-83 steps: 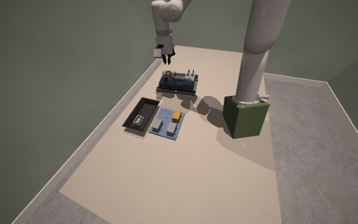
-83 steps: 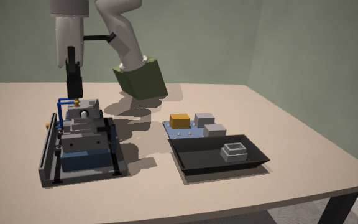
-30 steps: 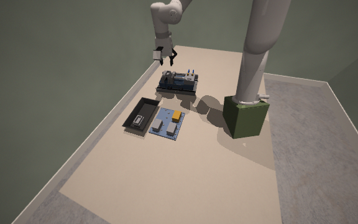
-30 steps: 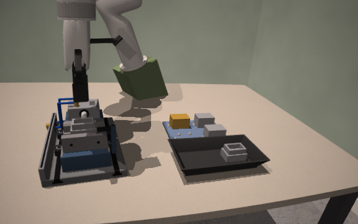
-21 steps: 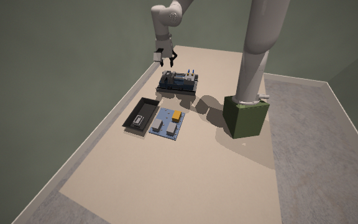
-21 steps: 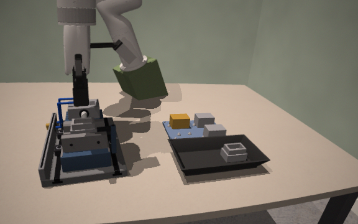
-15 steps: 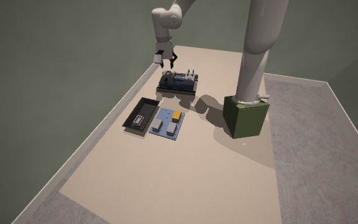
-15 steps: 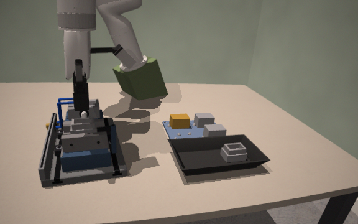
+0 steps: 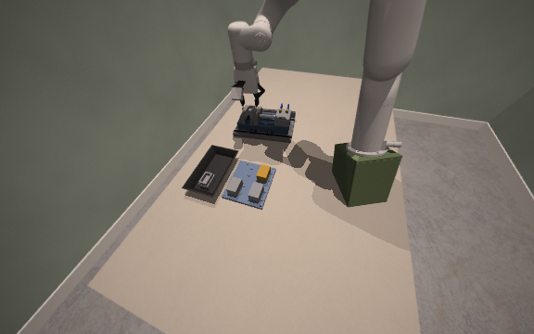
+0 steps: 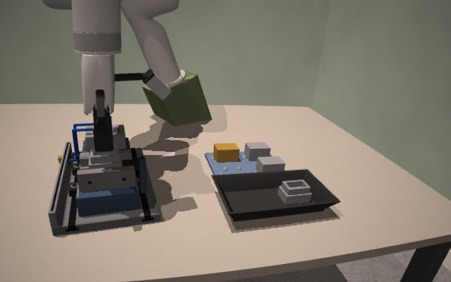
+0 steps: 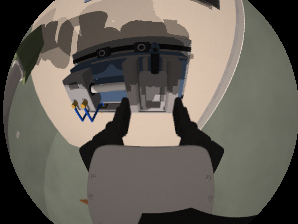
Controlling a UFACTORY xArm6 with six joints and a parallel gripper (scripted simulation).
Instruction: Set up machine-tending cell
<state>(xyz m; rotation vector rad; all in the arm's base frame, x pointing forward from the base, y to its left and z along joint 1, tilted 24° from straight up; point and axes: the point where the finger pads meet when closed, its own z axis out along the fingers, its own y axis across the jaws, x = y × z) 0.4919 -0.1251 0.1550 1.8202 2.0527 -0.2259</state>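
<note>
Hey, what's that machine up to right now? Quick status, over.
Claw open, empty, low over the vise. Two grey blanks and a brass one on the infeed plate. Finished part in tray.

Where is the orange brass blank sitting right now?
The orange brass blank sits on the blue infeed plate, at the corner nearest the vise, with two grey aluminium blanks beside it and the dark outfeed tray beyond.

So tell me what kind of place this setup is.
Most likely a machine-tending workcell on a table. A vise with blue hoses sits under the open gripper, a blue infeed plate carries metal blanks, and a dark outfeed tray holds one pocketed finished part.
</note>
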